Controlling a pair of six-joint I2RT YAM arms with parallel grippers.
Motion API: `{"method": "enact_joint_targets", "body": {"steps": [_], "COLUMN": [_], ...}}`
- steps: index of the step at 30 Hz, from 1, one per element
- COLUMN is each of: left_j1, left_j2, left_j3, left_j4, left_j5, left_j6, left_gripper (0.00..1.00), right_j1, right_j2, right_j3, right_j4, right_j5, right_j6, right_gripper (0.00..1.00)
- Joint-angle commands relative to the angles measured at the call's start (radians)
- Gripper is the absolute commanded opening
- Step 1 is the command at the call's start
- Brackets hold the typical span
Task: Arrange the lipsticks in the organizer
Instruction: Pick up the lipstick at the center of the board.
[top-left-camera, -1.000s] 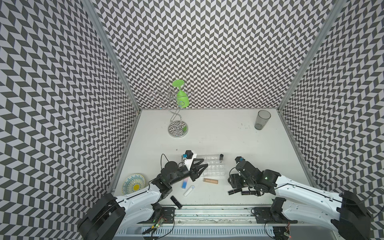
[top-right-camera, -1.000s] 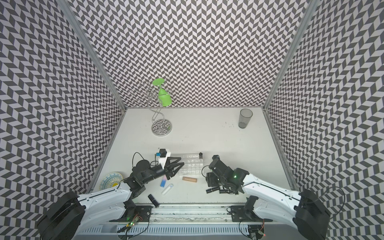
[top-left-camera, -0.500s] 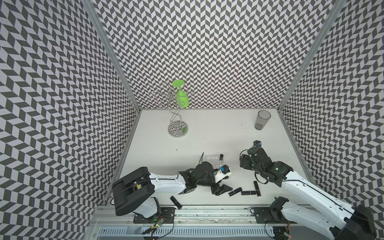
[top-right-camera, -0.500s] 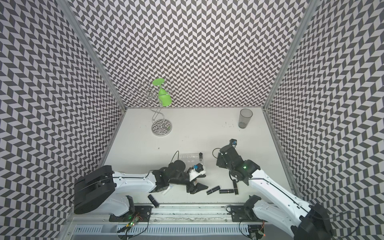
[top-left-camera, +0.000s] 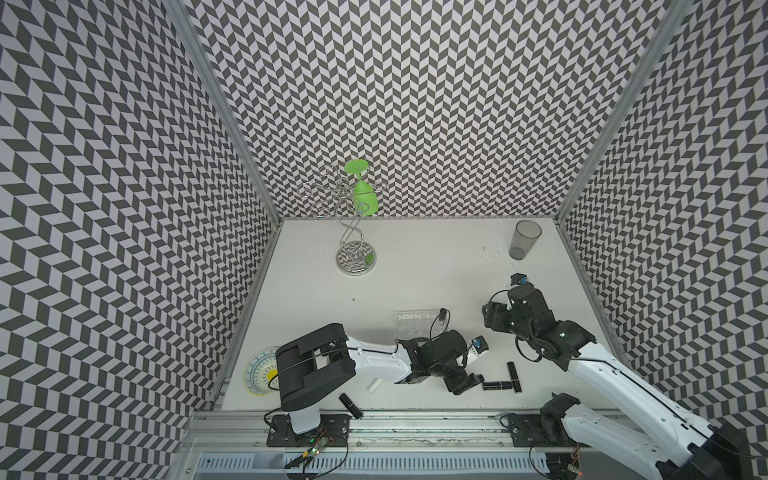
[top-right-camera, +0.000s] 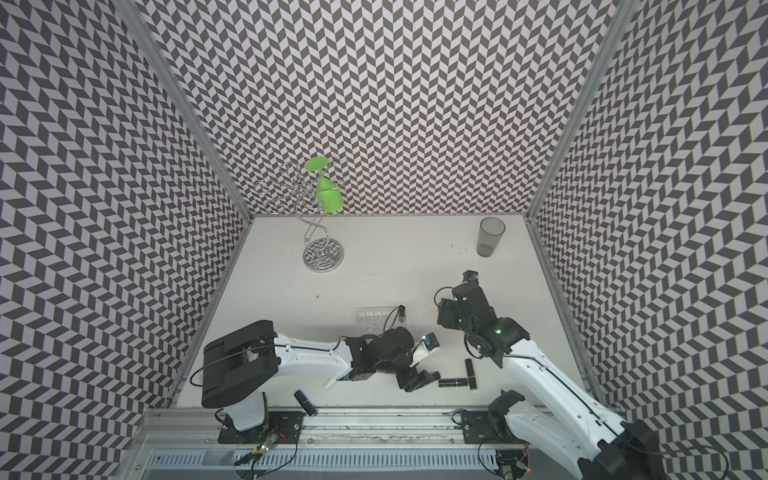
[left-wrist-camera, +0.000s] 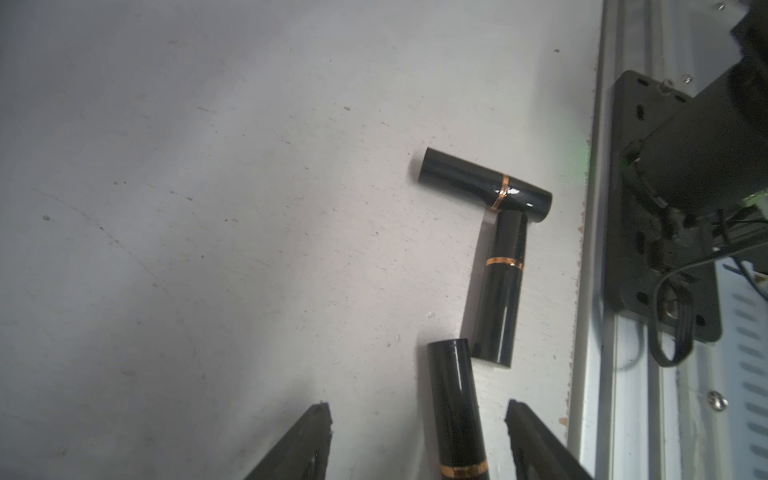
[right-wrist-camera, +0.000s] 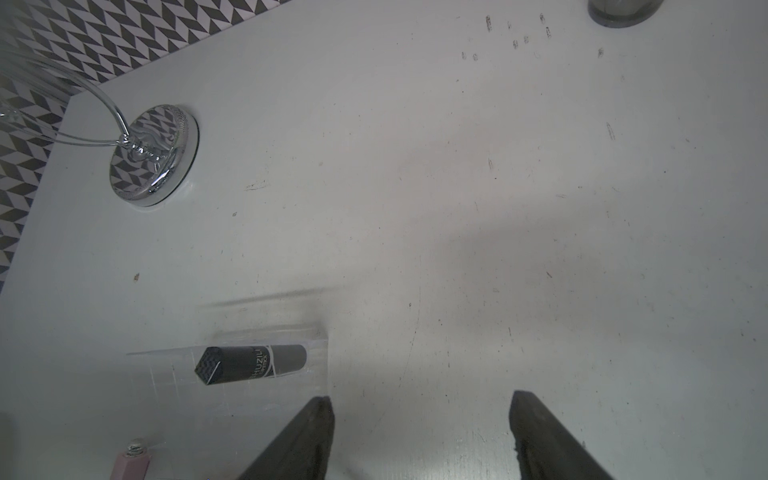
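Observation:
The clear organizer (top-left-camera: 415, 322) (top-right-camera: 374, 318) lies mid-table with one dark lipstick (top-left-camera: 443, 316) (right-wrist-camera: 249, 363) standing in a cell. My left gripper (top-left-camera: 471, 380) (left-wrist-camera: 417, 407) is open low over the front of the table. A black lipstick (left-wrist-camera: 455, 407) lies between its fingers, untouched. Two more black lipsticks (left-wrist-camera: 498, 286) (left-wrist-camera: 484, 185) lie just beyond it, also in a top view (top-left-camera: 496, 385) (top-left-camera: 513, 376). Another black lipstick (top-left-camera: 351, 406) and a white one (top-left-camera: 374, 385) lie near the front edge. My right gripper (top-left-camera: 490, 318) (right-wrist-camera: 419, 399) hangs open and empty beside the organizer (right-wrist-camera: 174, 374).
A wire rack with a green glass stands on a chrome base (top-left-camera: 355, 257) at the back left. A grey tumbler (top-left-camera: 524, 240) stands at the back right. A patterned plate (top-left-camera: 259, 374) lies front left. The metal rail (top-left-camera: 415, 419) runs along the front. A pink tube end (right-wrist-camera: 131, 463) shows by the organizer.
My left arm swung from left of the organizer across to the black lipsticks at the front right. My right arm drew back from those lipsticks to beside the organizer. The left has kept moving right lately; the right has shifted only slightly.

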Motion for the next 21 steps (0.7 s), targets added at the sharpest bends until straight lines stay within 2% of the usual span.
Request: {"method": "enact_joint_targets", "body": {"steps": [1, 9, 17, 21], "left_j1": [-0.026, -0.055, -0.072, -0.072], "left_j2": [0.038, 0.068, 0.16, 0.154], "left_j3": [0.045, 0.086, 0.164, 0.166], "left_j4": [-0.118, -0.194, -0.287, -0.32], "left_j5": [-0.087, -0.131, -0.156, -0.189], "left_j6": [-0.022, -0.045, -0.073, -0.098], "left_gripper": [0.71, 0.65, 0.6, 0.53], "right_j1": [-0.003, -0.002, -0.003, -0.003], "right_j2": [-0.027, -0.053, -0.06, -0.075], "right_j3": [-0.009, -0.019, -0.019, -0.02], "right_j4": [0.052, 0.069, 0.07, 0.07], "right_j5": [-0.02, -0.038, -0.055, -0.06], "right_j6": [-0.018, -0.021, -0.029, -0.028], "right_gripper": [0.72, 0.73, 0.73, 0.73]}}
